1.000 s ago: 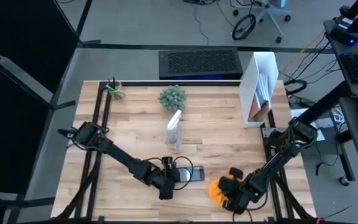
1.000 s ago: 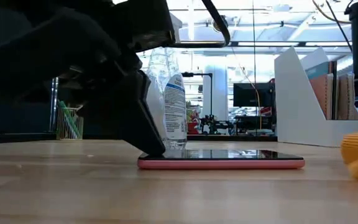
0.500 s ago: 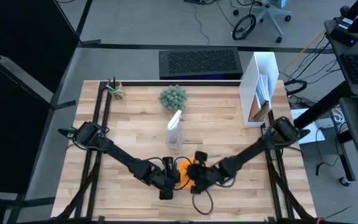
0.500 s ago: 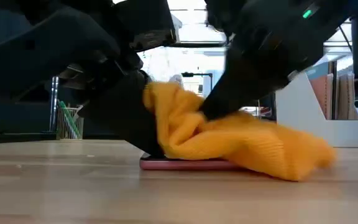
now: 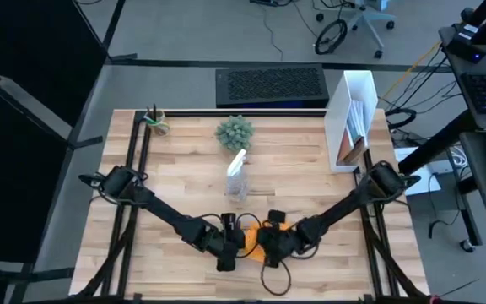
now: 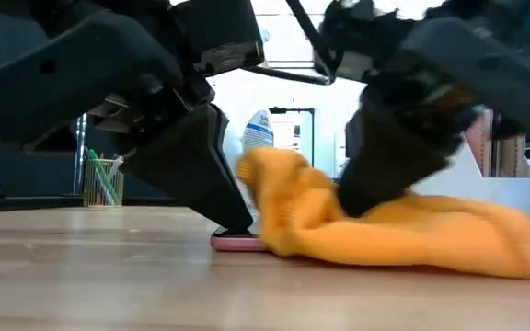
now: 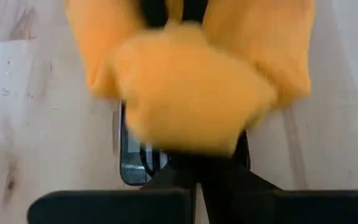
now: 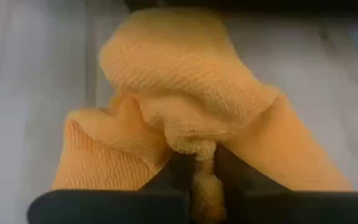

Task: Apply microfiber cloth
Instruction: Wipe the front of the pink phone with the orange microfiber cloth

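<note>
While your right gripper (image 8: 205,163) pinched a fold of the microfiber cloth (image 6: 385,230) between nearly closed fingers, the cloth lay draped over the smartphone (image 6: 236,242) on the desk (image 5: 310,181); your left gripper (image 5: 226,250) pressed the phone's end, finger opening indiscernible

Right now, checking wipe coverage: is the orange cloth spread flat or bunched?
Bunched. The microfiber cloth lies in humped folds over the smartphone, pinched by the right gripper.
</note>
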